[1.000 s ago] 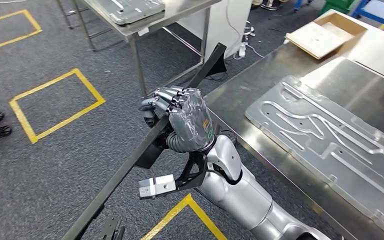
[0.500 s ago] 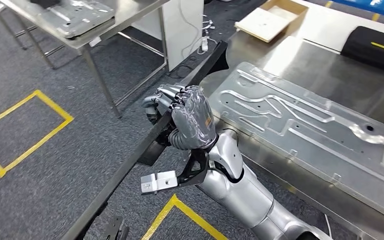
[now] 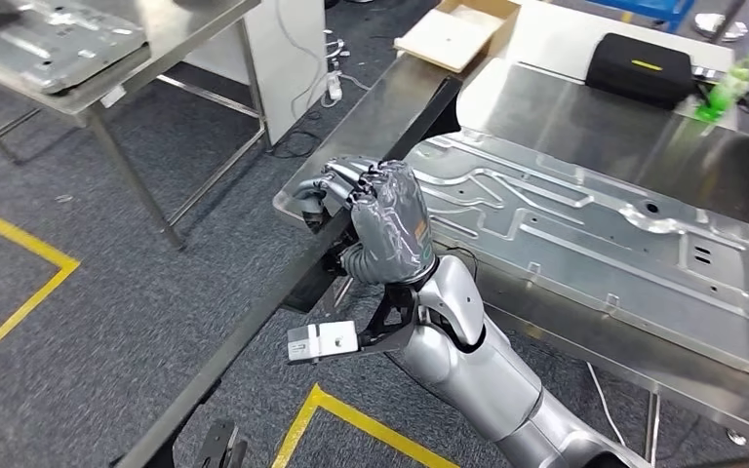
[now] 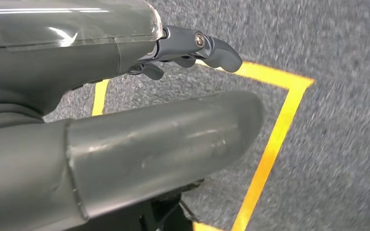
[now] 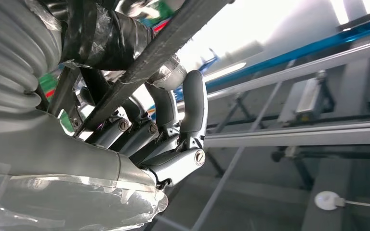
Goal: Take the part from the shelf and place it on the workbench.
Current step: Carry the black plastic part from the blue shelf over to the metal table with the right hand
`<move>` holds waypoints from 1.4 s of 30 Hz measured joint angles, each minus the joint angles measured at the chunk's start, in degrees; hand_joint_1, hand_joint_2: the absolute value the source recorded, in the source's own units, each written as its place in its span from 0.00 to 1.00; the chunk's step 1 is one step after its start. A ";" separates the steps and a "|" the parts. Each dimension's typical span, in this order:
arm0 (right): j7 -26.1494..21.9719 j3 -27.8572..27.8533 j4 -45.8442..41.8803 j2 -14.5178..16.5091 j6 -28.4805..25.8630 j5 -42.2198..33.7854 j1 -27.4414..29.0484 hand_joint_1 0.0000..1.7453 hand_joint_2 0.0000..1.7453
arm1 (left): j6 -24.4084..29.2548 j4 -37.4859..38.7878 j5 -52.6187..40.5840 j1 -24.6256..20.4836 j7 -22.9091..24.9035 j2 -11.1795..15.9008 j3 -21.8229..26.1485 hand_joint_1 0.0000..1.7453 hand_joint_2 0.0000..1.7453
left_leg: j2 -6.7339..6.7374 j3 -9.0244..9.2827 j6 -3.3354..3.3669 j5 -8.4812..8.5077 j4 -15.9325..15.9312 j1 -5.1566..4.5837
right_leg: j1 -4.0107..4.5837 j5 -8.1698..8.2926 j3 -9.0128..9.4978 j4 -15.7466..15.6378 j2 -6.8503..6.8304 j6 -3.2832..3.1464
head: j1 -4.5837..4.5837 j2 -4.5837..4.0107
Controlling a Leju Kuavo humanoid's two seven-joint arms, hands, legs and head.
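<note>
above the near-left corner of the steel worktop [image 3: 585, 117], the right hand [image 3: 375, 224] is grasping a long, flat black bar-shaped part [image 3: 254, 327], its fingers [image 3: 336, 185] wrapping over the bar's upper edge. the part is running diagonally, from low beside the robot over the grey carpeted floor [image 3: 107, 292] up to a wider black end [image 3: 439, 107] that is reaching over the worktop's edge. whether that end is touching the steel cannot be told. in the right wrist view the same hand [image 5: 139, 125] is clenching around the dark bar [image 5: 159, 45], with the darker fingers [image 5: 192, 106] curling behind it.

on the worktop a large, shaped sheet-metal panel with pressed grooves [image 3: 595, 234] is lying flat, just beside the held part's upper end. farther back on the adjoining white surface a black rectangular case with a yellow mark [image 3: 639, 68] is resting, and an open cardboard box [image 3: 453, 34] is sitting near the far corner. a second steel table [image 3: 107, 58] is standing well apart to the left, carrying another pressed metal panel [image 3: 59, 34]. yellow tape lines [image 3: 19, 292] are marking the carpet.

in the left wrist view the left hand [image 4: 125, 120] is hanging over the carpet and a yellow floor line [image 4: 270, 144], holding nothing, its thick grey thumb [image 4: 164, 139] extended and its dark fingers [image 4: 207, 48] apart from it.
</note>
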 joint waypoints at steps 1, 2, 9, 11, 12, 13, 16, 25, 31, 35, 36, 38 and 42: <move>0.03 -0.10 0.01 -0.09 0.01 0.08 0.05 1.00 1.00 | 0.00 0.00 -0.01 0.09 0.01 0.02 0.00 0.00 0.00 | 0.80 -0.01 0.03 -0.05 0.01 -0.05 | -0.10 -0.42 -0.99 2.03 -0.33 0.08 | 0.00 0.00; 0.04 -0.21 0.01 -0.19 0.01 0.14 0.09 1.00 1.00 | 0.00 0.00 -0.02 0.11 0.01 0.04 0.00 0.00 0.00 | 1.57 0.01 0.02 -0.09 0.01 -0.08 | -0.16 0.22 -0.97 2.03 -0.54 0.07 | 0.01 0.00; 0.10 -0.91 -0.02 -0.42 0.03 0.35 -0.17 1.00 1.00 | 0.10 0.00 -0.05 -0.20 0.02 0.03 -0.02 0.00 0.00 | 5.50 0.81 -1.29 -0.76 -0.13 -0.74 | 1.20 6.28 6.93 -13.59 -3.88 -1.76 | -0.01 0.00; 0.17 -1.15 -0.05 -0.48 0.03 0.41 -0.16 1.00 1.00 | 0.12 0.00 -0.08 -0.31 0.01 0.04 -0.03 0.00 0.00 | 5.03 0.90 -1.93 -1.61 0.47 -0.63 | 0.78 6.61 7.24 -14.17 -2.66 -2.35 | -0.02 0.00; 0.22 -1.24 -0.08 -0.48 0.03 0.44 -0.22 1.00 1.00 | 0.13 0.00 -0.10 -0.37 0.00 0.06 -0.04 0.00 0.00 | 3.87 0.35 -2.17 -2.78 2.06 -0.57 | 0.53 6.82 7.44 -14.49 -2.12 -2.69 | -0.04 0.00; 0.27 -1.30 -0.10 -0.46 0.04 0.46 -0.24 1.00 1.00 | 0.15 0.00 -0.12 -0.37 -0.01 0.08 -0.05 0.00 0.00 | 2.35 -0.85 -2.37 -4.50 4.89 -0.45 | 0.31 6.96 7.60 -14.69 -1.57 -2.94 | -0.07 0.00; 0.32 -1.38 0.02 -0.48 0.07 0.54 -0.03 1.00 1.00 | 0.19 0.00 -0.23 -0.12 0.01 0.12 -0.07 0.00 0.00 | 0.15 -6.00 -2.72 -8.87 15.69 -0.41 | 0.29 7.00 7.50 -14.51 0.46 -3.15 | -0.11 0.00; 0.45 -1.83 0.23 -0.57 -0.02 0.63 0.39 1.00 1.00 | 0.20 0.02 -0.38 -0.24 0.01 0.31 -0.09 0.00 0.00 | -4.22 -0.37 -2.19 -0.98 1.53 0.24 | -0.32 6.63 5.81 -12.39 6.45 -0.94 | -0.13 0.00; 0.45 -2.52 0.30 -0.93 -0.28 0.75 0.76 1.00 1.00 | 0.21 0.00 -0.33 -0.28 -0.05 0.16 -0.11 0.00 0.00 | -0.20 -0.28 -0.36 -0.39 0.82 0.02 | -0.19 0.85 -0.05 -0.82 -0.03 0.47 | 0.10 0.00; 0.45 -2.56 0.44 -1.00 -0.30 0.89 1.02 1.00 1.00 | 0.22 0.00 -0.33 -0.12 -0.01 0.19 -0.11 0.00 0.00 | 1.03 -0.30 -0.24 -0.48 0.83 -0.14 | -0.25 -0.66 -2.46 3.95 -0.52 0.52 | 0.11 0.00; 0.45 -2.60 0.48 -1.04 -0.31 0.95 1.09 1.00 1.00 | 0.22 0.00 -0.33 -0.13 -0.01 0.19 -0.11 0.00 0.00 | 1.37 -0.29 -0.23 -0.51 0.83 -0.18 | -0.24 -0.09 -2.20 3.38 -0.55 0.43 | 0.10 0.00; 0.45 -2.86 0.52 -1.16 -0.37 1.11 1.15 1.00 1.00 | 0.22 0.00 -0.33 -0.24 -0.01 0.11 -0.12 0.00 0.00 | 3.11 -0.03 -0.40 -0.77 0.78 -0.54 | 0.63 3.45 2.14 -5.05 -2.90 -0.88 | 0.10 0.00; 0.45 -3.29 0.59 -1.32 -0.64 1.22 1.22 1.00 1.00 | 0.24 0.00 -0.36 -0.36 -0.01 0.02 -0.14 0.00 0.00 | 6.07 0.78 -1.41 -1.22 0.14 -0.90 | 1.50 6.86 6.40 -13.55 -3.20 -2.67 | 0.09 0.00</move>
